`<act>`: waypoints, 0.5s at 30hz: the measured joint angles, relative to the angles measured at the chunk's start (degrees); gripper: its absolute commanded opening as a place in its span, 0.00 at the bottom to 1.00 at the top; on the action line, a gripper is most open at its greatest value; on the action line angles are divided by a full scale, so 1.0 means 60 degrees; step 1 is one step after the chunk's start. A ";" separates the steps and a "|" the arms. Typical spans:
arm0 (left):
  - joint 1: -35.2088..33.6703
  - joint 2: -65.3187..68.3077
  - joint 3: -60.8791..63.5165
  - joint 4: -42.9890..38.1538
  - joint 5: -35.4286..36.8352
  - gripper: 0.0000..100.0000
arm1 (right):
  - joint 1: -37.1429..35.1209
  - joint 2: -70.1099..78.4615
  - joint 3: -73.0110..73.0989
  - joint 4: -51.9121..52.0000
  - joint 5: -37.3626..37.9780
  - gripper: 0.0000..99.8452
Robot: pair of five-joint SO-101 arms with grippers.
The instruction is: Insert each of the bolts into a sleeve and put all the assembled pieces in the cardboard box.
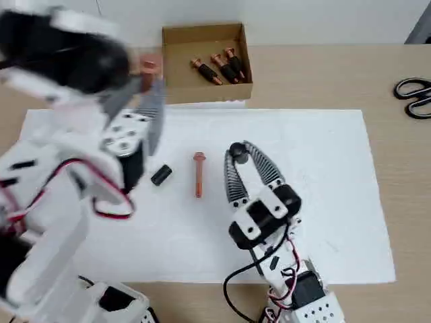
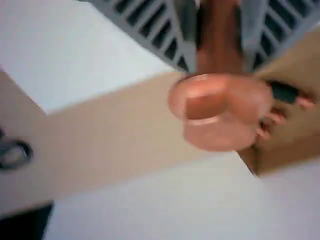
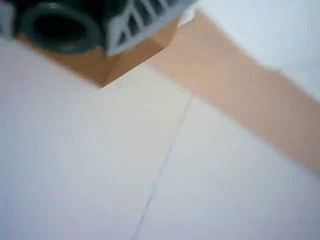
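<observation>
My left gripper (image 1: 149, 84) is shut on a copper bolt (image 1: 147, 69), held in the air just left of the cardboard box (image 1: 174, 39). The left wrist view has the bolt's head (image 2: 220, 110) close up between the grey fingers (image 2: 145, 25). My right gripper (image 1: 237, 153) is over the middle of the white paper, shut on a black sleeve (image 1: 237, 154); its round opening (image 3: 57, 27) faces the right wrist camera. A loose bolt (image 1: 199, 173) and a loose black sleeve (image 1: 161, 175) lie on the paper between the arms. Three assembled pieces (image 1: 219, 67) lie in the box.
White paper (image 1: 323, 188) covers the wooden table (image 1: 316, 74). Scissors (image 1: 414, 97) lie at the table's far right edge. The box stands just beyond the paper's far edge.
</observation>
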 measured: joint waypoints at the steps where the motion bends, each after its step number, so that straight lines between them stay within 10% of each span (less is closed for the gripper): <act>1: -0.0132 -0.0073 0.0000 -0.0176 0.0029 0.01 | -0.0029 0.0000 0.0000 -0.0117 0.0000 0.00; 15: -0.0264 -0.0498 -0.0015 -0.1670 0.0044 0.01 | -0.0044 0.0000 0.0000 0.0264 -0.1407 0.00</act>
